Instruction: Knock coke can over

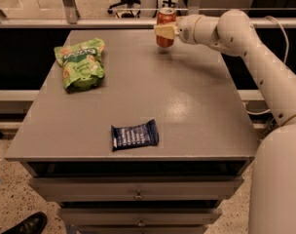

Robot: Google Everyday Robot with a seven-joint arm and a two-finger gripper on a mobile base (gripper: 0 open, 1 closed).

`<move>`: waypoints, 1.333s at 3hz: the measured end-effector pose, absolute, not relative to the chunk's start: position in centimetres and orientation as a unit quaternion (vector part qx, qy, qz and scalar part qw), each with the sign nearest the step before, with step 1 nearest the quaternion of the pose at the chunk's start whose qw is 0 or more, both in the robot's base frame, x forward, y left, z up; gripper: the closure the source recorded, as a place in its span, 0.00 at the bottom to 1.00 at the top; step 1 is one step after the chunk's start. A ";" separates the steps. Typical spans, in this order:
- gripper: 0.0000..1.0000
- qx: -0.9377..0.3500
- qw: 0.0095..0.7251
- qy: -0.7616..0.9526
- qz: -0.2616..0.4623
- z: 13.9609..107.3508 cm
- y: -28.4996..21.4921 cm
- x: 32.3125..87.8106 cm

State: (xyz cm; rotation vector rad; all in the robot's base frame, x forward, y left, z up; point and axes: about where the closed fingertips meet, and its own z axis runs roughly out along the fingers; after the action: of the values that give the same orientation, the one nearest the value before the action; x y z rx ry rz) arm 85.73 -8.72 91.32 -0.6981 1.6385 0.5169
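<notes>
Cream gripper (165, 31) at 1 coke can (166, 16)

Cream claw (161, 31) at red coke can (166, 16)

You're looking at a dim, warm scene with a brownish cast over everything. Light comes from above: the table (187, 111) shows a soft pale sheen across its middle and right, with no hard glare. The gripper (163, 30) sits at the far edge against the coke can (166, 16), which drops a small soft shadow just near of its base. The arm (245, 38) is the brightest surface. The recess under the table's near edge is black.
</notes>
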 end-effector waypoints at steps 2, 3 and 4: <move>1.00 -0.438 0.527 0.697 0.210 92.0 -10.8 77.5; 1.00 -0.510 0.483 0.689 0.179 91.7 -12.0 74.0; 1.00 -0.590 0.428 0.673 0.129 92.4 -14.0 70.2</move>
State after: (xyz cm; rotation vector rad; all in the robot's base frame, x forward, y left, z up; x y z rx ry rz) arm 70.20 -13.98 92.39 -1.4726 1.6809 0.3214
